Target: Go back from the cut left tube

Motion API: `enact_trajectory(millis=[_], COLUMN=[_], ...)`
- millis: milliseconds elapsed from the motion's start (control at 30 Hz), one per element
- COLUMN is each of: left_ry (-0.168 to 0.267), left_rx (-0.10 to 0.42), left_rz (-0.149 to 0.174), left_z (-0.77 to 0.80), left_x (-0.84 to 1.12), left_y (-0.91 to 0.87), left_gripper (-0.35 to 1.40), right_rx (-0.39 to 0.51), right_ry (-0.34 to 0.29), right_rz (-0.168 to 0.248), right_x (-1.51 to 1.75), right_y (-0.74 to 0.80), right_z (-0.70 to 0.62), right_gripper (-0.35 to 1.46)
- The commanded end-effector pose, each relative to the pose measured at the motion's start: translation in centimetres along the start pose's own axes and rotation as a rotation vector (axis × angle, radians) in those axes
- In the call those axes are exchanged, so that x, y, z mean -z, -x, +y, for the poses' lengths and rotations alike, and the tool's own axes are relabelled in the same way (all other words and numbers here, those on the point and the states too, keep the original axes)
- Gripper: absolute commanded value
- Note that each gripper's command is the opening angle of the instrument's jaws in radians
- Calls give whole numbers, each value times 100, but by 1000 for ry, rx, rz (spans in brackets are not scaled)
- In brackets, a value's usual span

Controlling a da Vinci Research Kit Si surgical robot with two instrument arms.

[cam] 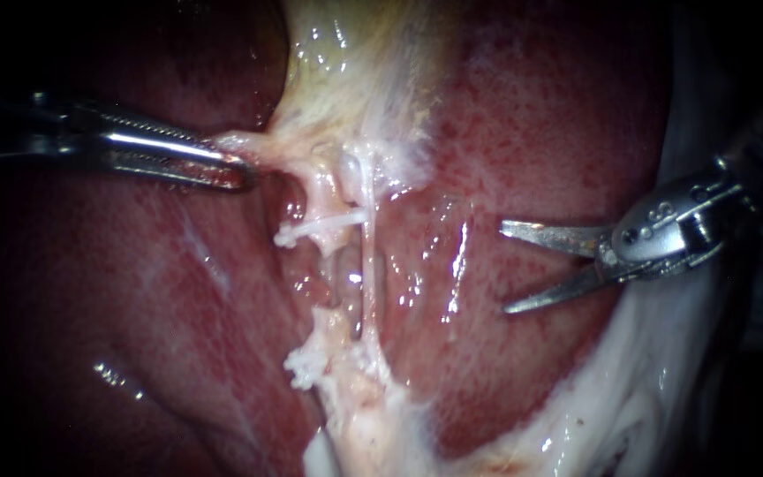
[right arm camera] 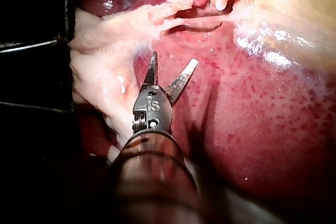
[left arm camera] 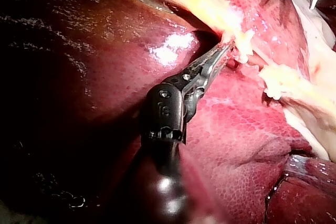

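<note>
Right of cut left tube, seemingly clear: right instrument jaws.

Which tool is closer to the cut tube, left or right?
Left. The left instrument grips pale tissue just beside the cut tube, at its upper stump. The right instrument, jaws open, sits well off on the other side, over the liver.

Red, wet liver made the backdrop, glinting white under strong light; its far edges sank into black; in the right wrist view, a dark, indistinct surround lay beside it.
</note>
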Motion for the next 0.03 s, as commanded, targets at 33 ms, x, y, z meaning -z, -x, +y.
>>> enact_trajectory(millis=[33], left_ry=[1], left_rx=[1], left_rz=[0], left_z=[0], left_x=[2], left_y=[-1], left_gripper=[-35], right_rx=[0], right_ry=[-3], right_rz=[1], right_x=[0], right_y=[0], right_z=[0], right_gripper=[145])
